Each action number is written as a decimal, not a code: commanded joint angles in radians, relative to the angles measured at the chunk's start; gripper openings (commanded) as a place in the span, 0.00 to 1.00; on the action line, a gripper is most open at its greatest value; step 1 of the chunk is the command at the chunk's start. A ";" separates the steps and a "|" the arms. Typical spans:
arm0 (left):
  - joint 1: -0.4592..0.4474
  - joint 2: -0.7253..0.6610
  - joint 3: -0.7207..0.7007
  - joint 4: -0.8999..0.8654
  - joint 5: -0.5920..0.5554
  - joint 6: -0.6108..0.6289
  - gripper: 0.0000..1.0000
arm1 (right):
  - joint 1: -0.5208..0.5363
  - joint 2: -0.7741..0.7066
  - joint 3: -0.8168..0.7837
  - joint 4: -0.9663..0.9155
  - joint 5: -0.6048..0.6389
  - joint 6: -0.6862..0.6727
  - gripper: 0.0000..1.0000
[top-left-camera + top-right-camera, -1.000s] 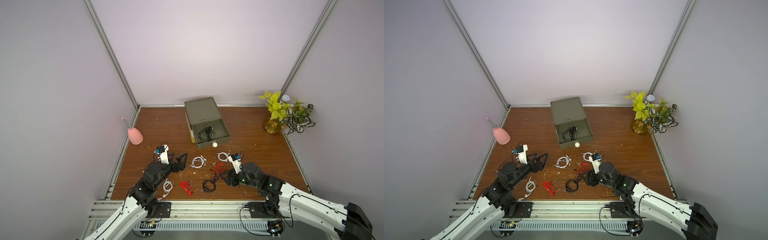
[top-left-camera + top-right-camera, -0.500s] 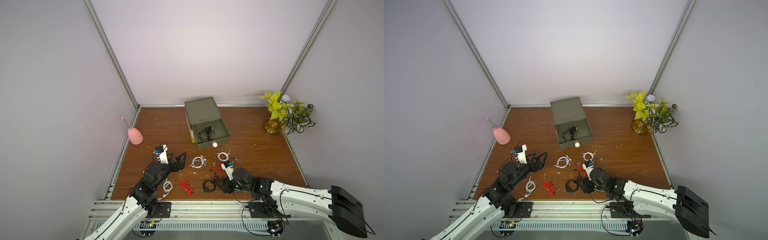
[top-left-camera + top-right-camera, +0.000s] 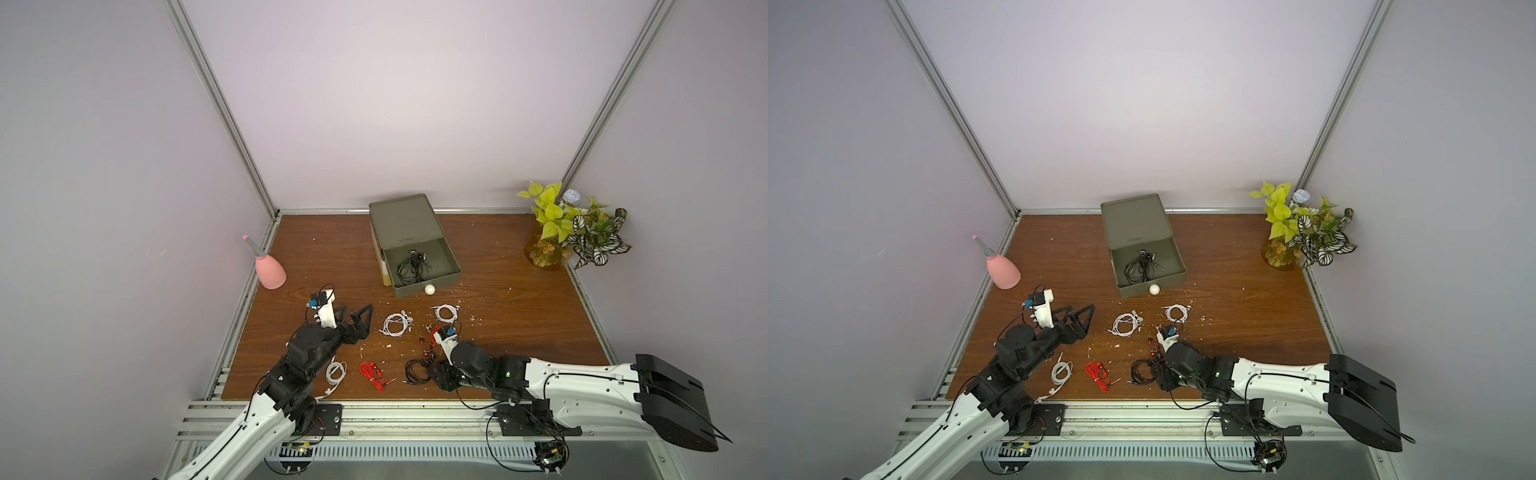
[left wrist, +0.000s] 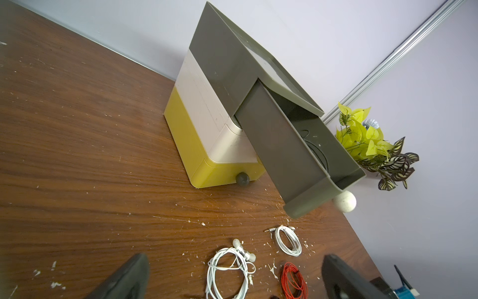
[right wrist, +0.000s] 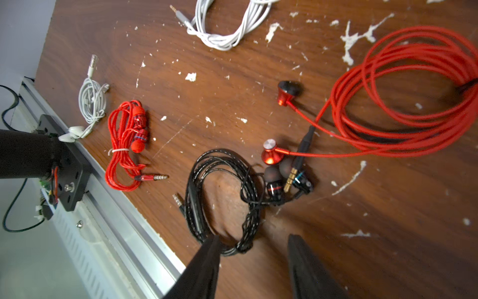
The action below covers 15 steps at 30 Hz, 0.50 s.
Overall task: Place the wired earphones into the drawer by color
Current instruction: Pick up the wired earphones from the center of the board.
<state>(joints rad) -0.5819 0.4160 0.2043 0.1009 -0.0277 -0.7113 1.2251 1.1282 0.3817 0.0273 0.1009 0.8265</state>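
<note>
The right gripper [image 5: 252, 248] sits low over the black earphones [image 5: 225, 199] near the bottom centre of the right wrist view, its jaws apart with the near loop of the coil between the tips; whether a tip already touches the cable I cannot tell. The step in hand looks like picking this black bundle, bound for the open olive-grey drawer [image 3: 451, 266] in the middle of a top view, where black earphones already lie. The next move calls for closing on the loop alone, since the buds lie tangled against the plug and buds of the loose red earphones [image 5: 413, 98] at the upper right. The table edge [image 5: 124, 191] and rail run just beside the coil at lower left, leaving little room there; open wood lies toward the drawer. The left gripper [image 3: 355, 322] hovers with jaws wide apart, holding nothing, left of the white earphones [image 3: 397, 324].
</note>
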 commanded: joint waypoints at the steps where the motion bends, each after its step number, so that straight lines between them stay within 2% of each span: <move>1: -0.007 -0.018 -0.016 0.006 -0.005 -0.005 1.00 | 0.009 0.015 0.036 0.022 0.037 0.016 0.46; 15: -0.007 -0.019 -0.020 0.016 -0.006 -0.005 1.00 | 0.021 0.110 0.066 0.056 0.035 0.016 0.38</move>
<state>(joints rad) -0.5819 0.3992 0.1875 0.1013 -0.0280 -0.7113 1.2381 1.2266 0.4126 0.0643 0.1081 0.8349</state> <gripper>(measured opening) 0.998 0.383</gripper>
